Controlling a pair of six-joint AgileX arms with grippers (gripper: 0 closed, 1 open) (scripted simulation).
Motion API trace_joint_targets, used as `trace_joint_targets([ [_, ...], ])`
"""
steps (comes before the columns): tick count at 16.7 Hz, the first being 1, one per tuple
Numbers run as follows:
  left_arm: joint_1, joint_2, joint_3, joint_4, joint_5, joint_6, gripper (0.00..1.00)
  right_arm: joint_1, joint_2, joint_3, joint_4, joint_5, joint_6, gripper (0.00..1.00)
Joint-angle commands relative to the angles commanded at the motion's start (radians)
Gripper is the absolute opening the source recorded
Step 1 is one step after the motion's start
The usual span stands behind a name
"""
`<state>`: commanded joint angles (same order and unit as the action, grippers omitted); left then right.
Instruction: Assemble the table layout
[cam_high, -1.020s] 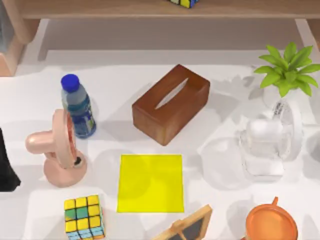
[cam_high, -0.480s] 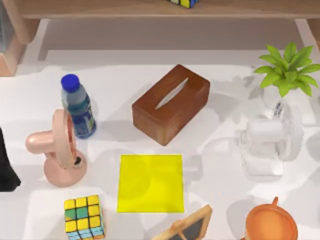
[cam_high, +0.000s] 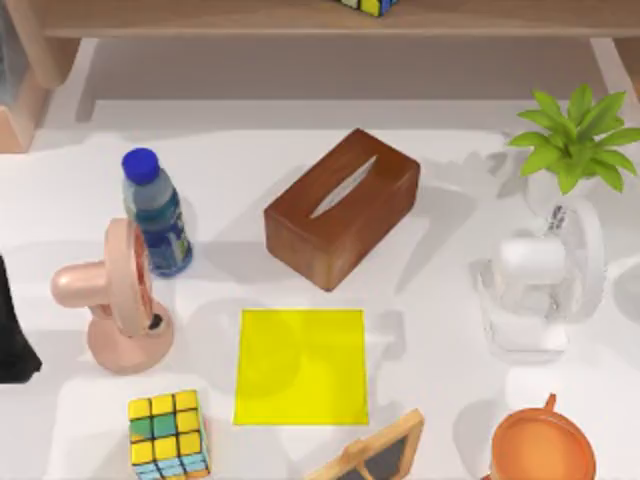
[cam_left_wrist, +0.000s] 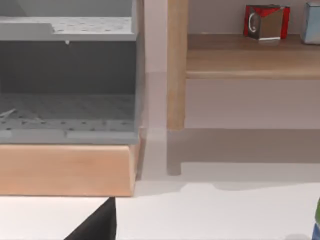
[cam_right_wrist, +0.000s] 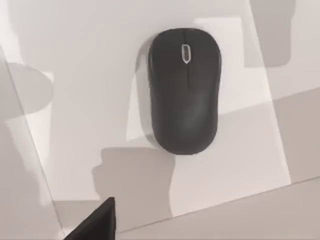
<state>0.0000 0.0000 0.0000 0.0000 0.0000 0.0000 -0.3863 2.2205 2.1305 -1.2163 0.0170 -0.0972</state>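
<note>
The white table (cam_high: 440, 190) carries a yellow square mat (cam_high: 301, 366) near its front middle. A black computer mouse (cam_right_wrist: 184, 90) lies flat on the table right below my right gripper in the right wrist view. A white fan stands on the right side of the table, in front of the potted plant (cam_high: 575, 140). My left arm (cam_high: 12, 340) stays parked at the table's left edge, and the left wrist view faces the wooden shelf (cam_left_wrist: 250, 55).
A brown tissue box (cam_high: 342, 208) lies behind the mat. A blue-capped bottle (cam_high: 156, 215), a pink fan (cam_high: 115, 305) and a colour cube (cam_high: 168, 433) stand at the left. A framed board (cam_high: 375, 455) and an orange cup (cam_high: 543, 445) sit at the front right.
The shadows on the table have shifted. The left arm and all objects have stayed still.
</note>
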Motion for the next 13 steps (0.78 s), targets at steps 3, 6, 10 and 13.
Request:
trace_joint_targets([
  [3, 0.000, 0.000, 0.000, 0.000, 0.000, 0.000, 1.00, 0.009, 0.214, 0.191, -0.086, -0.007, -0.020, 1.00],
  [6, 0.000, 0.000, 0.000, 0.000, 0.000, 0.000, 1.00, 0.018, 0.335, 0.300, -0.126, -0.016, -0.029, 1.00],
  [10, 0.000, 0.000, 0.000, 0.000, 0.000, 0.000, 1.00, 0.023, 0.370, 0.338, -0.134, -0.021, -0.030, 1.00],
  [13, 0.000, 0.000, 0.000, 0.000, 0.000, 0.000, 1.00, 0.017, 0.370, 0.335, -0.132, -0.020, -0.030, 1.00],
])
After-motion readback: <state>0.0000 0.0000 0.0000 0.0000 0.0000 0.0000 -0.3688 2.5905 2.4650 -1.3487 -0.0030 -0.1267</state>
